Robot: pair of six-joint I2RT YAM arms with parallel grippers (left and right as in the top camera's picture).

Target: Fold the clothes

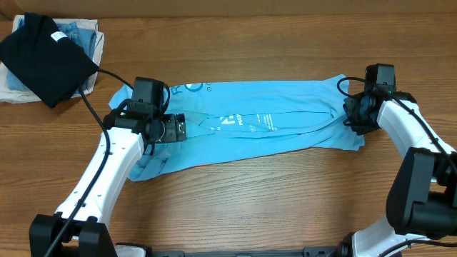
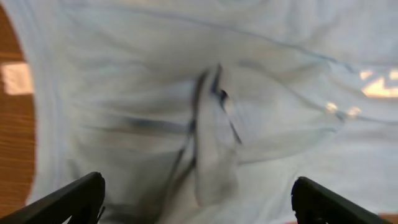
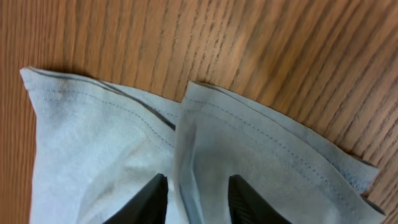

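Note:
The clothes (image 1: 264, 125), a light sky-blue t-shirt with white lettering, lie as a long folded band across the middle of the wooden table. My left gripper (image 1: 178, 128) hovers over the shirt's left end, its jaws spread wide with nothing between them. In the left wrist view, rumpled cloth (image 2: 211, 124) with a raised crease lies below the left gripper (image 2: 198, 182). My right gripper (image 1: 355, 114) is over the shirt's right end. In the right wrist view the right gripper (image 3: 198, 178) has its jaws apart, with a hemmed fold edge (image 3: 183, 143) running between them, not pinched.
A black folded shirt (image 1: 46, 57) lies on denim-blue (image 1: 82, 32) and white (image 1: 14, 91) folded garments at the back left corner. A black cable (image 1: 107, 71) runs along the left arm. Bare wood (image 1: 271, 200) stretches in front of the shirt.

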